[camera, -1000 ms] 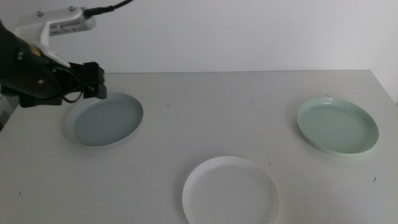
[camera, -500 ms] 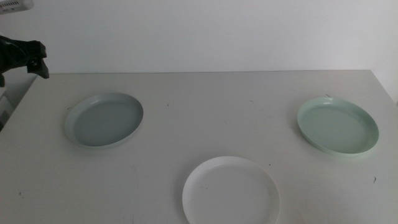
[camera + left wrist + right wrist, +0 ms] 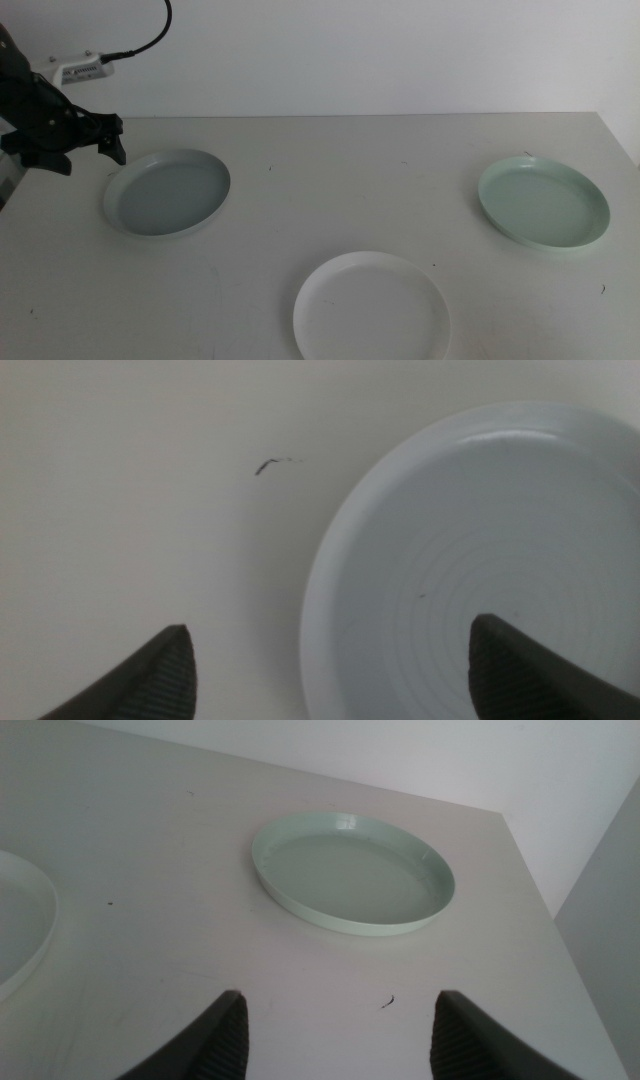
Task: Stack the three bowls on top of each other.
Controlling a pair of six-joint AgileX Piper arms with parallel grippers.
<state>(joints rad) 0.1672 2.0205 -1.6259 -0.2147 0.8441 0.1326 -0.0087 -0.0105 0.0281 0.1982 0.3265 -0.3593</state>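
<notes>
The grey-blue bowl [image 3: 168,192] lies at the table's left, the white bowl [image 3: 370,308] at the front centre and the mint green bowl [image 3: 542,202] at the right, all apart from one another. My left gripper [image 3: 88,150] hovers open just off the grey-blue bowl's far-left rim. In the left wrist view its jaws [image 3: 330,625] stand wide, one over the bare table and one over the grey-blue bowl [image 3: 480,550]. My right gripper [image 3: 340,995] is out of the middle view; it is open, short of the mint green bowl [image 3: 352,872], with the white bowl's edge [image 3: 15,920] to one side.
The white table [image 3: 330,170] ends at a white wall behind and drops off at its right edge [image 3: 625,140]. A cable [image 3: 150,40] arcs above the left arm. Small dark scuffs mark the table [image 3: 268,464].
The left arm pulled back to the far left corner half a second ago, then came back to the grey-blue bowl's left rim. The bowls have not moved.
</notes>
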